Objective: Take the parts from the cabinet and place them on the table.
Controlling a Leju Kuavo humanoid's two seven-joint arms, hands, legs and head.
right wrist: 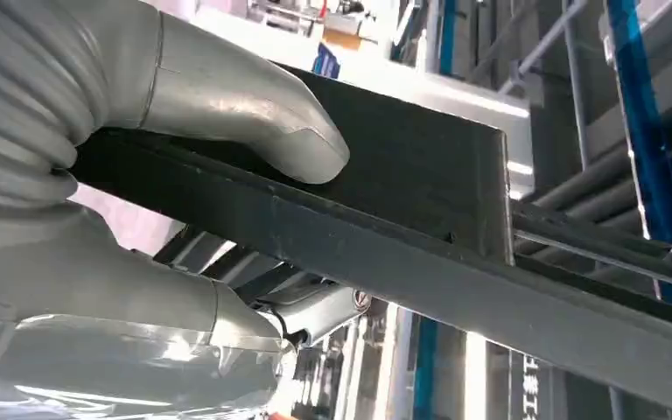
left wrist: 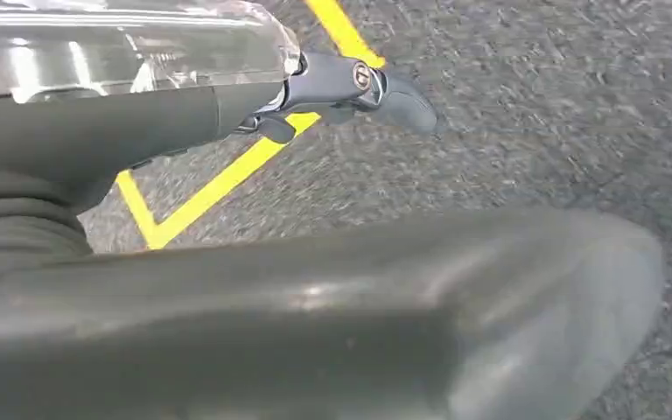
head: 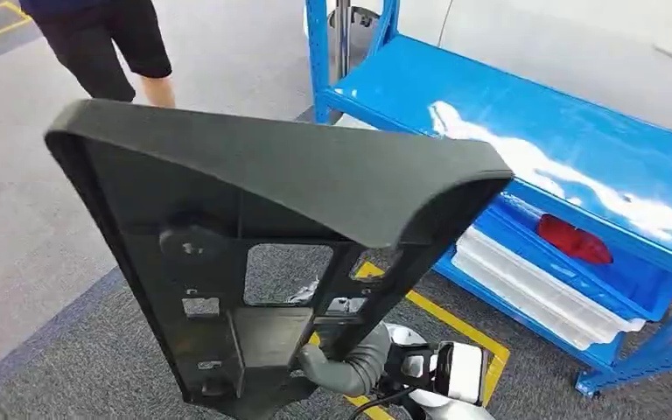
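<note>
The right hand (right wrist: 149, 175) clamps the large black plastic part (head: 254, 227), thumb pressed flat on its edge in the right wrist view, gripping near the lower end at about five o'clock in the head view. The part stands tilted up over grey carpet. The left hand (left wrist: 350, 87) hangs over the floor's yellow line (left wrist: 219, 179); its fingers look apart, though blur makes that uncertain. At three o'clock, the blue cabinet (head: 577, 166) holds a red part (head: 575, 240).

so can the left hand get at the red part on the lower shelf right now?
Probably not. The left hand hangs over the carpet, and the big black panel held by the right hand stands to the left of the red part.
</note>
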